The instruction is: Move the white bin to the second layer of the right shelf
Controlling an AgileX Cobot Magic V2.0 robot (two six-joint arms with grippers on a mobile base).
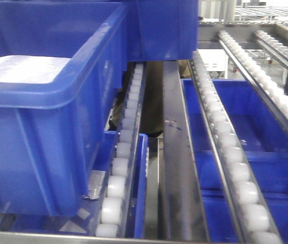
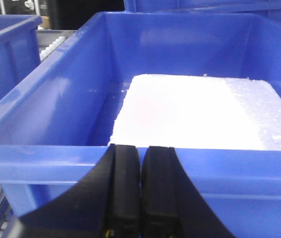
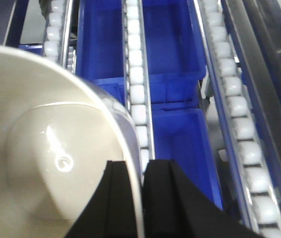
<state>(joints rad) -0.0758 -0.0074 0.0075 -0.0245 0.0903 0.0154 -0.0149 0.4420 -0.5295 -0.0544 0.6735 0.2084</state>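
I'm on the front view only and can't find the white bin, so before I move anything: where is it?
Observer: The right gripper holds the white bin by its rim, one finger on each side of the wall.
Operator: Is it on the rollers yet?
Observer: In the right wrist view it overlaps a roller rail. I cannot tell whether it touches.
Operator: And the left gripper?
Observer: The left gripper is shut on nothing, facing a blue crate with a white slab inside.
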